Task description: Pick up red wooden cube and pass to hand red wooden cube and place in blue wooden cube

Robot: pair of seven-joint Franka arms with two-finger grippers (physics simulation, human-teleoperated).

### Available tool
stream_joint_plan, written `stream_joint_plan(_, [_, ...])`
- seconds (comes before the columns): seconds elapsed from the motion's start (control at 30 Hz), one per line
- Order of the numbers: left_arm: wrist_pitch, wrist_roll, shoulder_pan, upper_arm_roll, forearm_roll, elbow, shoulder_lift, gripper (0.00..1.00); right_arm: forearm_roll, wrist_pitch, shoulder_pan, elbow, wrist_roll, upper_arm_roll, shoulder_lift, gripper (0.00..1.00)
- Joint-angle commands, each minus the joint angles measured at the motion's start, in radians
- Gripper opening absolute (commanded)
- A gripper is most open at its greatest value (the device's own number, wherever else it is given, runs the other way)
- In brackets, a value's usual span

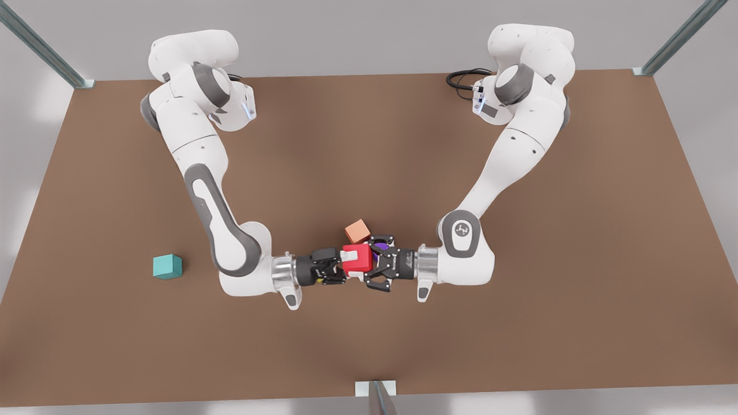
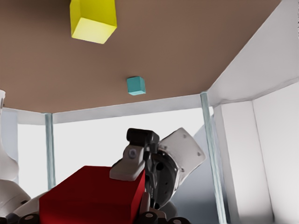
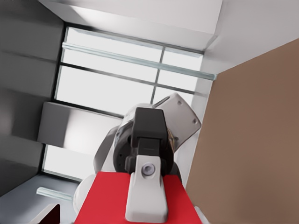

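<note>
2 grippers, 5 cubes on the table (image 1: pixel 519 323), 1 each: red cube (image 1: pixel 358 257), teal cube (image 1: pixel 167 266), orange cube (image 1: pixel 357 230), purple cube (image 1: pixel 378 249), yellow cube (image 2: pixel 93 18). The plain bright red cube is held above the table's middle, with the left gripper (image 1: pixel 364 260) clamped on it and the right gripper (image 1: pixel 348 265) open around it.

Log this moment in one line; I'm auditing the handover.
handover | red wooden cube aloft | left gripper shut on it | right gripper open around it | blue wooden cube untouched on table
</note>
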Motion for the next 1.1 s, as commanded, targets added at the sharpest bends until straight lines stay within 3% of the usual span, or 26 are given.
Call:
stream_joint_plan(0.0, [-0.003,0.004,0.000,0.000,0.005,0.001,-0.001,0.65,0.003,0.004,0.000,0.002,0.041,0.003,-0.001,0.87])
stream_joint_plan(0.1, [-0.003,0.003,0.000,0.000,0.005,0.001,-0.001,0.65,0.003,0.004,0.000,0.003,0.041,0.004,0.003,0.79])
stream_joint_plan(0.27, [-0.003,0.004,0.000,0.000,0.005,0.001,-0.001,0.70,0.003,0.004,0.000,0.005,0.041,0.006,0.005,0.79])
stream_joint_plan(0.33, [-0.003,0.004,0.000,0.000,0.005,0.001,-0.001,1.00,0.003,0.004,0.000,0.005,0.041,0.006,0.005,0.79])
stream_joint_plan(0.5, [-0.004,0.004,0.001,0.000,0.005,0.000,-0.001,1.00,0.003,0.004,-0.001,0.007,0.041,0.006,0.005,0.78])
stream_joint_plan(0.57, [-0.006,0.003,0.001,0.000,0.005,0.000,-0.001,1.00,0.003,0.004,-0.001,0.007,0.040,0.006,0.005,0.61])
stream_joint_plan(0.6, [-0.008,0.003,0.004,0.000,0.005,0.001,-0.001,1.00,0.003,0.004,-0.001,0.007,0.040,0.006,0.005,0.60])
stream_joint_plan(0.8, [-0.185,-0.002,0.134,0.004,0.015,0.003,-0.013,1.00,-0.008,-0.007,-0.004,0.007,0.038,0.000,0.002,0.60])
stream_joint_plan(0.87, [-0.277,-0.006,0.197,0.001,0.072,0.004,-0.013,1.00,-0.082,-0.028,-0.020,0.008,0.046,-0.043,-0.009,0.60])
stream_joint_plan(0.93, [-0.458,-0.014,0.291,0.001,0.206,0.007,-0.050,1.00,-0.325,-0.088,-0.041,0.017,0.054,-0.134,-0.029,0.60])
stream_joint_plan(0.97, [-0.550,-0.016,0.335,0.001,0.277,0.041,-0.051,1.00,-0.396,-0.110,-0.059,0.016,0.058,-0.140,-0.039,0.60])
stream_joint_plan(1.0, [-0.653,-0.023,0.349,0.001,0.469,0.090,-0.082,1.00,-0.453,-0.124,-0.072,0.017,0.058,-0.141,-0.041,0.60])
stream_joint_plan(1.07, [-0.833,0.015,0.340,-0.057,1.158,0.092,-0.238,1.00,-0.573,-0.150,-0.099,0.017,0.058,-0.157,-0.058,0.60])
